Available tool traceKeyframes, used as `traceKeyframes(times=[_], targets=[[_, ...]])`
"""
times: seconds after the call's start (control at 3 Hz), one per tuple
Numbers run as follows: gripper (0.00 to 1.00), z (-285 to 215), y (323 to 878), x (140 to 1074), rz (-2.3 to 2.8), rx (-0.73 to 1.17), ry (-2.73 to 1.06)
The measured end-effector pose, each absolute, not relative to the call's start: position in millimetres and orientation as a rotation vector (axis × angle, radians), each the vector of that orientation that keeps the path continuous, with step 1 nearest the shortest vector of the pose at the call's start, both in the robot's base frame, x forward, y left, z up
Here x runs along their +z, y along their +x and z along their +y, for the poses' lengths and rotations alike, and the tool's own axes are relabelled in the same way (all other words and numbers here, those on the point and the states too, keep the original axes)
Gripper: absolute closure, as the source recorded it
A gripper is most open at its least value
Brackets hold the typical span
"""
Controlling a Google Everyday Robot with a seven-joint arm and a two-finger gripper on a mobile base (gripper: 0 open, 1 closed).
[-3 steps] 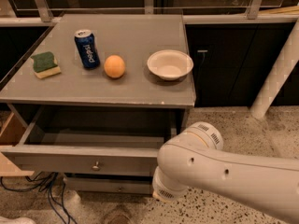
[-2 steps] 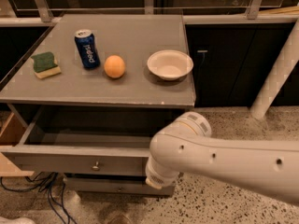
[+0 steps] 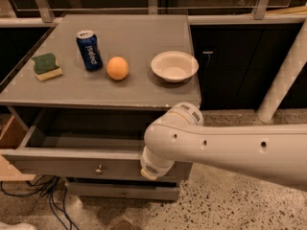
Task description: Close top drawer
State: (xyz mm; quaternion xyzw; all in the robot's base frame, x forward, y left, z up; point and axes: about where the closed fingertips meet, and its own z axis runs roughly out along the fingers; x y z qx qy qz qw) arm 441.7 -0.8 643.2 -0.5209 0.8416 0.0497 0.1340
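Observation:
The top drawer is a wide grey drawer under the cabinet top, pulled out toward me, with its inside showing empty. Its small round metal knob sits at the centre of the front. My white arm reaches in from the right, and its rounded end lies against the right part of the drawer front. The gripper itself is partly visible below the white wrist, at the drawer's right front.
On the grey cabinet top stand a green-and-yellow sponge, a blue can, an orange and a white bowl. A lower drawer is below. Cables lie on the floor left. A white post stands right.
My arm has swung left across the drawer front, its rounded end now nearer the knob. The drawer stays about as far out as before.

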Motion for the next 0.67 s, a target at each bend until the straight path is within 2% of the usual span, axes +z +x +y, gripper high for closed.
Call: traceKeyframes(times=[0.33, 0.67], targets=[[0.81, -0.3, 442.3, 643.6, 2.438, 0.144, -1.510], [0.57, -0.3, 442.3, 643.6, 2.438, 0.144, -1.510]])
